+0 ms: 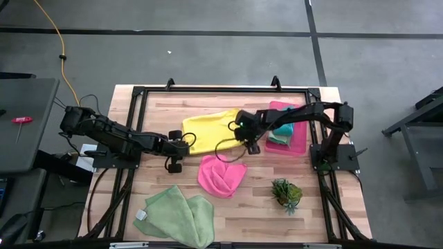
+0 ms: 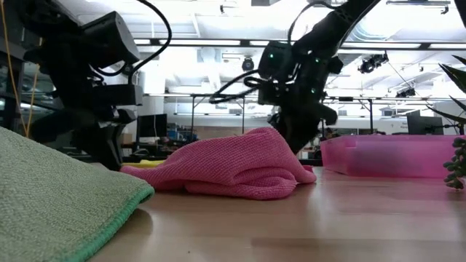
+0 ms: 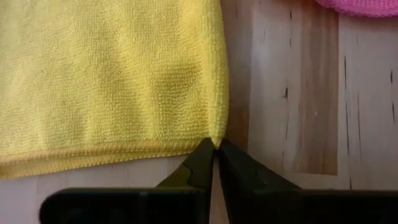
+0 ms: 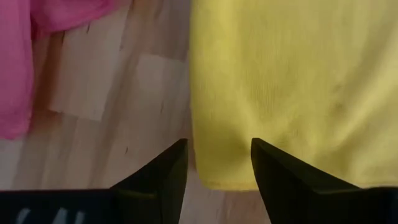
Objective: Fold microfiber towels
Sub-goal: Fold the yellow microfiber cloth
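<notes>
My left gripper point(image 3: 214, 163) is pinched shut on the near-left corner of the flat yellow microfiber towel point(image 1: 210, 129), mid-table. My right gripper point(image 4: 219, 169) stands open over its near-right corner. I'd close right, then lift both evenly.

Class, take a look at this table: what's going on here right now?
Two robot arms are working on a yellow towel spread flat on the wooden table. The left gripper has pinched shut right at one corner, while the right gripper stands open over another edge. A pink towel lies crumpled nearby, green towels sit at the front, and a teal towel rests in the pink tray.
</notes>
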{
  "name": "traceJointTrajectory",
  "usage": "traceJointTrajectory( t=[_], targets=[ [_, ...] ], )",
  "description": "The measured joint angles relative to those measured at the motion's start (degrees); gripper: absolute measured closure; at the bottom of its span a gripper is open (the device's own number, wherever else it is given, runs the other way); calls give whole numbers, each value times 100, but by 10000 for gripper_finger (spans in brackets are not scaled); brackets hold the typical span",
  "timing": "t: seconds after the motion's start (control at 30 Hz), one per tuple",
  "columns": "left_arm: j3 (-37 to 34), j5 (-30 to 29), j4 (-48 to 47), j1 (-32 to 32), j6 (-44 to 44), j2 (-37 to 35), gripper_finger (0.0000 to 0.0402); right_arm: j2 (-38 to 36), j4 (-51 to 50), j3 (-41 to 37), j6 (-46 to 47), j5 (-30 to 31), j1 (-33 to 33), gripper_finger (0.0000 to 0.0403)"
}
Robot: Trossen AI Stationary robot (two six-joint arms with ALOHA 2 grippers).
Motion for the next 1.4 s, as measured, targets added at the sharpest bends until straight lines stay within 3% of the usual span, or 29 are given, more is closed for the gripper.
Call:
traceJointTrajectory(
  t=[0.17,0.43,0.6,0.87,1.0,1.2,1.33,1.4],
  targets=[
    [-2,-33,-33,1,-61,-2,397,13,15,0,-286,406,179,233],
    [-4,-39,-39,2,-175,-2,399,13,-261,0,-301,431,419,233],
    [-7,-39,-41,2,-269,-2,400,78,-201,0,-387,873,529,233],
    [-7,-17,-55,4,-269,0,401,308,-275,24,7,1176,560,237],
    [-7,-15,-62,7,-258,0,401,293,-278,12,179,1373,657,273],
    [-9,126,-100,11,-630,0,401,300,-360,9,856,1421,789,388],
    [-9,507,-127,-9,-1383,-5,401,283,-410,8,1587,1387,869,388],
    [-7,978,-142,-17,-1714,-73,401,231,-473,3,2017,947,871,396]
  ],
)
